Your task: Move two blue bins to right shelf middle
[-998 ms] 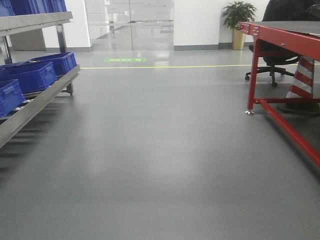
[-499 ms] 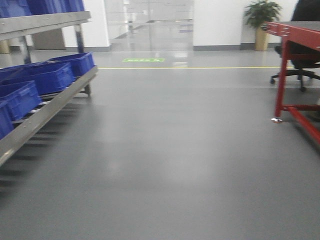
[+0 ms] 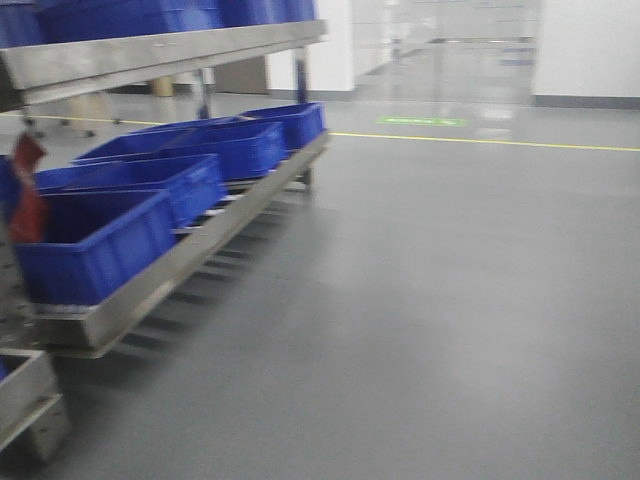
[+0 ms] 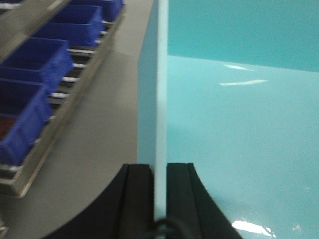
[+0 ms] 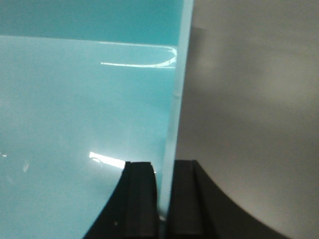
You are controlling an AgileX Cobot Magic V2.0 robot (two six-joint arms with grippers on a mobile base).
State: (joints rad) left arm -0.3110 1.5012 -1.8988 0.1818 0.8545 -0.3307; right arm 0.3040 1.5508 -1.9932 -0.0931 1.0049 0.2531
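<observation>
A pale blue bin (image 4: 239, 124) hangs between my two arms above the grey floor (image 3: 450, 300). Its smooth, glossy inside catches streaks of light, and its thin, straight walls stand upright. My left claw (image 4: 159, 168) is clamped on one wall, one black finger inside the bin and one outside; my right claw (image 5: 166, 167) pinches the opposite wall (image 5: 174, 109) the same way. From these views I cannot tell whether a second bin is nested under the first. Beside the held bin, on its left, a steel rack (image 3: 170, 270) carries a row of dark blue crates (image 3: 150, 195) on its low sloping tier, with more crates on the tier above (image 3: 150, 55). A red tag (image 3: 27, 200) hangs at the rack's near end. Farther off, a yellow line (image 3: 500, 143) crosses the floor before a green marking (image 3: 420, 121). The front view is blurred.
</observation>
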